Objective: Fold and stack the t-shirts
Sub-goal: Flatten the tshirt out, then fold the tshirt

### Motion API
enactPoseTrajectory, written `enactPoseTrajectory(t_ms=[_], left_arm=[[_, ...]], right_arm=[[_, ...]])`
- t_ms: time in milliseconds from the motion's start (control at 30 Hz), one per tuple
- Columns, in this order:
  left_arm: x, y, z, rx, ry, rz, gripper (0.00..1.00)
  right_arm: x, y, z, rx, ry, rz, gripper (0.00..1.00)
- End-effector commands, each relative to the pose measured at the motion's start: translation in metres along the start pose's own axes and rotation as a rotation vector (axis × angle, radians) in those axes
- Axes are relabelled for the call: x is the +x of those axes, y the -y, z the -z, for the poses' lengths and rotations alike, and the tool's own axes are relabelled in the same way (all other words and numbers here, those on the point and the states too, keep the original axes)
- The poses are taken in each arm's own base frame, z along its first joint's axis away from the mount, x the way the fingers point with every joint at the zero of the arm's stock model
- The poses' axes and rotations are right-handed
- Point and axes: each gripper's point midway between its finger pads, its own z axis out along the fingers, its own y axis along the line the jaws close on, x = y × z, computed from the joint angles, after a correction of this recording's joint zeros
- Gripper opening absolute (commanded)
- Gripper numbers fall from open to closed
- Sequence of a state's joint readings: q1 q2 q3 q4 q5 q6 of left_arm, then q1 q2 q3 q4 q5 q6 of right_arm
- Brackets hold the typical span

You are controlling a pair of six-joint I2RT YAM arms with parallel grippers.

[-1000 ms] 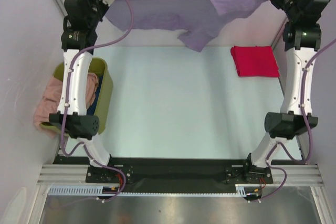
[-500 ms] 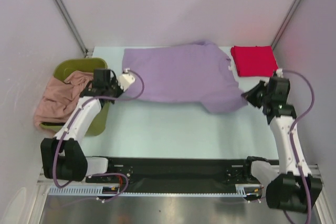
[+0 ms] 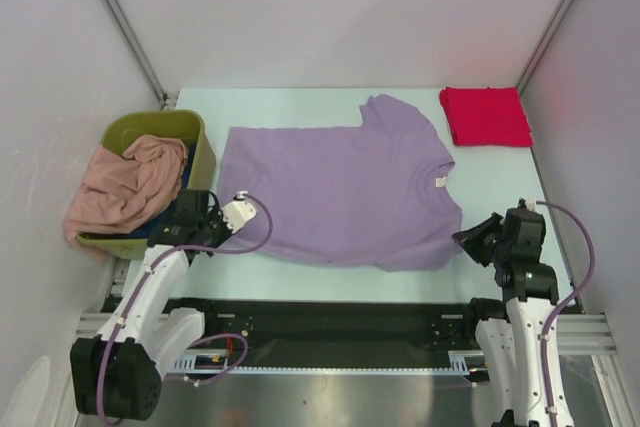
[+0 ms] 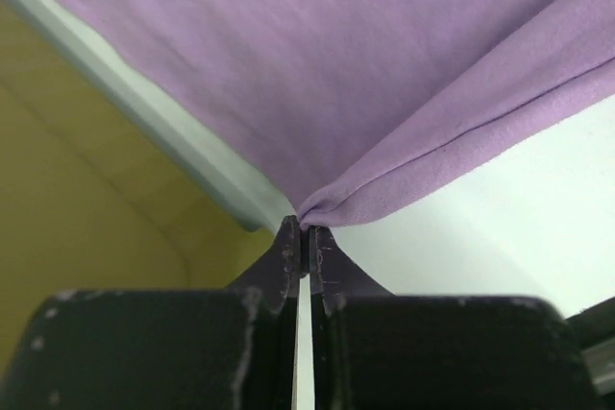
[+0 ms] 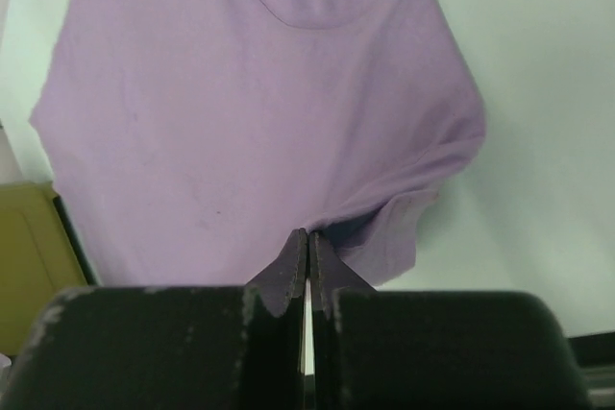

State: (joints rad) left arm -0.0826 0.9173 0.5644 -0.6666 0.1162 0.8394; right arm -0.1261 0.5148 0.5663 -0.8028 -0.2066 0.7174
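The lavender-purple t-shirt [image 3: 340, 192] lies spread flat on the table, neck towards the right. My left gripper [image 3: 232, 215] is shut on its near left corner [image 4: 317, 208]. My right gripper [image 3: 468, 239] is shut on its near right sleeve edge [image 5: 332, 228]. The bright red t-shirt [image 3: 486, 116] lies folded at the far right. The salmon-pink t-shirt [image 3: 125, 187] is heaped in the olive-green bin [image 3: 195, 147], with a bit of the dark blue t-shirt [image 3: 160, 224] under it.
The bin stands at the left edge, close to my left arm; its yellow-green wall [image 4: 86, 237] fills the left of the left wrist view. Frame posts stand at the far corners.
Both arms came down and pulled towards me with the purple shirt. It went from hanging high at the back to lying spread flat on the table.
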Motion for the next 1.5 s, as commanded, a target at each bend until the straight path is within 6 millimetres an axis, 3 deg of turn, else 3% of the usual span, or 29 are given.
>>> enactPoseTrajectory(t_ms=[0, 67, 100, 133, 200, 267, 300, 333, 367, 400, 467, 567, 600, 833, 967, 1100, 1167, 1233, 1300, 1400, 1467], left_arm=[[-0.009, -0.014, 0.004, -0.045, 0.031, -0.025, 0.00], [-0.018, -0.027, -0.001, -0.059, 0.033, -0.011, 0.00], [-0.022, -0.034, -0.002, -0.069, 0.030, -0.003, 0.00], [-0.031, -0.045, -0.001, -0.087, 0.041, 0.002, 0.00], [-0.038, -0.058, -0.012, -0.097, 0.035, 0.029, 0.00], [-0.050, -0.079, -0.014, -0.138, 0.051, 0.051, 0.00], [-0.048, -0.081, -0.026, -0.115, 0.025, 0.061, 0.00], [-0.053, -0.090, -0.027, -0.131, 0.029, 0.069, 0.00], [-0.056, -0.097, -0.032, -0.143, 0.035, 0.082, 0.00], [-0.056, -0.099, -0.041, -0.133, 0.024, 0.090, 0.00], [-0.064, -0.110, -0.048, -0.150, 0.037, 0.100, 0.00], [-0.068, -0.119, -0.063, -0.142, 0.025, 0.114, 0.00], [-0.067, -0.121, -0.066, -0.145, 0.017, 0.114, 0.00], [-0.066, -0.137, -0.081, -0.157, -0.016, 0.129, 0.00], [-0.060, -0.147, -0.077, -0.188, -0.028, 0.181, 0.00], [-0.058, -0.144, -0.070, -0.206, -0.012, 0.224, 0.00], [-0.054, -0.138, -0.069, -0.207, -0.009, 0.243, 0.00], [-0.037, -0.143, -0.066, -0.240, -0.038, 0.275, 0.00], [-0.033, -0.144, -0.067, -0.252, -0.047, 0.283, 0.00], [-0.037, -0.146, -0.065, -0.247, -0.022, 0.299, 0.00], [-0.051, -0.145, -0.059, -0.226, 0.045, 0.306, 0.00]], right_arm=[[-0.010, -0.009, -0.007, -0.044, 0.050, -0.023, 0.00], [-0.012, -0.016, -0.023, -0.066, 0.013, -0.011, 0.00], [-0.024, -0.028, -0.029, -0.108, 0.042, 0.031, 0.00], [-0.025, -0.023, -0.045, -0.069, 0.001, 0.032, 0.00], [-0.049, -0.042, -0.057, -0.104, 0.036, 0.101, 0.00], [-0.057, -0.047, -0.081, -0.090, -0.002, 0.140, 0.00], [-0.073, -0.061, -0.086, -0.124, 0.031, 0.192, 0.00], [-0.076, -0.067, -0.093, -0.137, 0.018, 0.210, 0.00], [-0.072, -0.060, -0.113, -0.110, -0.030, 0.210, 0.00], [-0.081, -0.069, -0.119, -0.121, -0.028, 0.227, 0.00], [-0.076, -0.058, -0.144, -0.082, -0.100, 0.238, 0.00], [-0.088, -0.067, -0.161, -0.082, -0.105, 0.264, 0.00], [-0.083, -0.060, -0.173, -0.058, -0.139, 0.258, 0.00], [-0.105, -0.073, -0.195, -0.039, -0.135, 0.313, 0.00], [-0.114, -0.075, -0.202, -0.028, -0.121, 0.327, 0.00], [-0.114, -0.069, -0.206, -0.005, -0.123, 0.328, 0.00], [-0.118, -0.068, -0.204, 0.002, -0.099, 0.326, 0.00], [-0.117, -0.067, -0.204, -0.005, -0.107, 0.330, 0.00], [-0.113, -0.067, -0.207, -0.009, -0.128, 0.343, 0.00], [-0.113, -0.067, -0.208, 0.002, -0.142, 0.363, 0.00], [-0.117, -0.064, -0.205, 0.020, -0.126, 0.357, 0.00]])
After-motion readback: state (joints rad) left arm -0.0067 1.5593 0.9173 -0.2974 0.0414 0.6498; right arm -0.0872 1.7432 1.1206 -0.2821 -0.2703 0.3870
